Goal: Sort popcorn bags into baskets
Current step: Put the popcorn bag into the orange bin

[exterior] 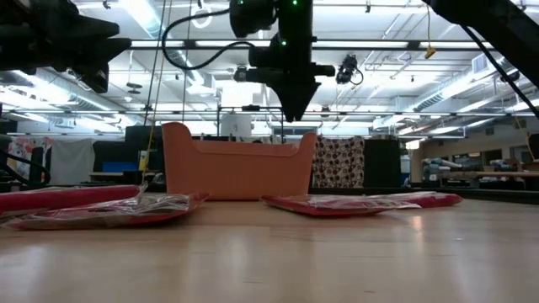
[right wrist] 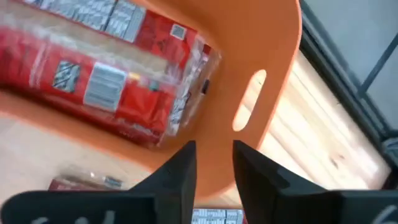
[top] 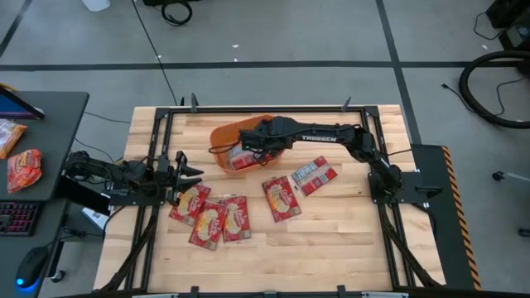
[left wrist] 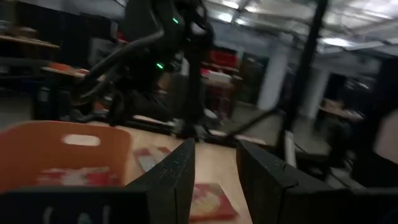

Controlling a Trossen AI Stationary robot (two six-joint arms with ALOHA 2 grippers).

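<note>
The orange basket [top: 220, 136] [exterior: 236, 172] stands at the table's far middle. Flat red popcorn bags [right wrist: 93, 74] [top: 242, 160] lie inside it. Several more red bags lie flat on the wood nearer me: three overlapping [top: 211, 217], one [top: 281, 198] and one showing its grey-white back [top: 315, 174]. My right gripper [top: 253, 142] [right wrist: 214, 152] hangs over the basket's near wall [right wrist: 273, 56], open and empty, fingers pointing down. My left gripper [top: 190, 170] [left wrist: 216, 152] waits open at the table's left, above the leftmost bag [top: 190, 203].
A dark side table to the left carries two orange-red snack packs [top: 23, 168] and a keyboard. Black frame rails [top: 157, 141] run along the table's left and right sides. Bare wood [top: 331, 240] lies toward the near right.
</note>
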